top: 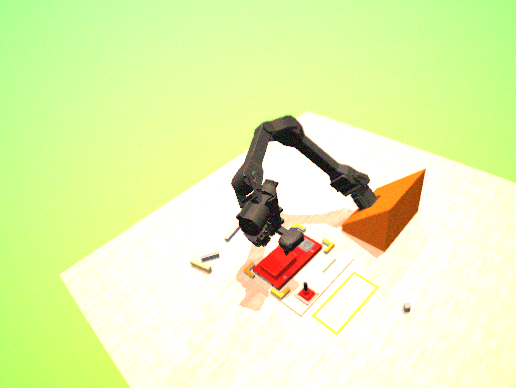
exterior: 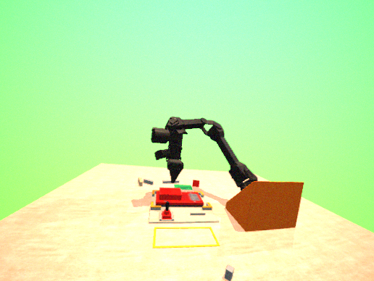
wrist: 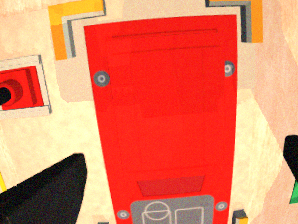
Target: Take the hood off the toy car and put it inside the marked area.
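The toy car [top: 306, 254] [exterior: 186, 202] [wrist: 125, 192] is red and lies between corner brackets. Its hood [top: 278, 263] [exterior: 170, 193] [wrist: 170, 100] is a raised red block on the car; its edges are faint in the wrist view. My gripper [top: 274, 248] [exterior: 174, 181] [wrist: 188, 155] is open and empty above the car, pointing down. In the wrist view one finger shows on each side of the car. The marked area [top: 357, 310] [exterior: 186, 246] is a yellow outlined rectangle with nothing inside it.
A red piece with a black knob [top: 306, 292] [exterior: 167, 214] stands between car and marked area. Yellow brackets [top: 280, 293] [exterior: 156, 207] [wrist: 57, 30] surround the car's corners. A large orange wedge [top: 387, 212] [exterior: 266, 206] stands right. A small grey block [top: 406, 308] [exterior: 229, 272] lies beyond the marked area.
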`<control>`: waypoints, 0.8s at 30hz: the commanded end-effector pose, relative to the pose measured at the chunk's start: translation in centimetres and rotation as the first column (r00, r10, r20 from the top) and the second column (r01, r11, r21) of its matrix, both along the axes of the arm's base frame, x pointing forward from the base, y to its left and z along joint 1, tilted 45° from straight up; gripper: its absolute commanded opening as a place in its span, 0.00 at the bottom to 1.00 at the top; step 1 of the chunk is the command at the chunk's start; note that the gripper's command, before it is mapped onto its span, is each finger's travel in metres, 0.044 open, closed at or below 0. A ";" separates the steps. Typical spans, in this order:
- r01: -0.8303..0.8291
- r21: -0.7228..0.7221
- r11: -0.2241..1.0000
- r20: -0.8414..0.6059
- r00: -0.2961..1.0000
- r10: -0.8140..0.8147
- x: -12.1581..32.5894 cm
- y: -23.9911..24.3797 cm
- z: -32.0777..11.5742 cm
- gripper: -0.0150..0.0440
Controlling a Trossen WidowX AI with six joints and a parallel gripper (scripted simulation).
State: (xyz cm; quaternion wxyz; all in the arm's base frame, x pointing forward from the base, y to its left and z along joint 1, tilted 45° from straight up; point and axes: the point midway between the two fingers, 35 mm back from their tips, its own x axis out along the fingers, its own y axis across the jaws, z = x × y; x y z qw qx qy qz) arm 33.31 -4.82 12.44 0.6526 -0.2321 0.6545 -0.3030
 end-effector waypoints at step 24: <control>-0.003 0.004 1.000 -0.002 1.000 0.003 0.0 -1.4 -1.7 1.00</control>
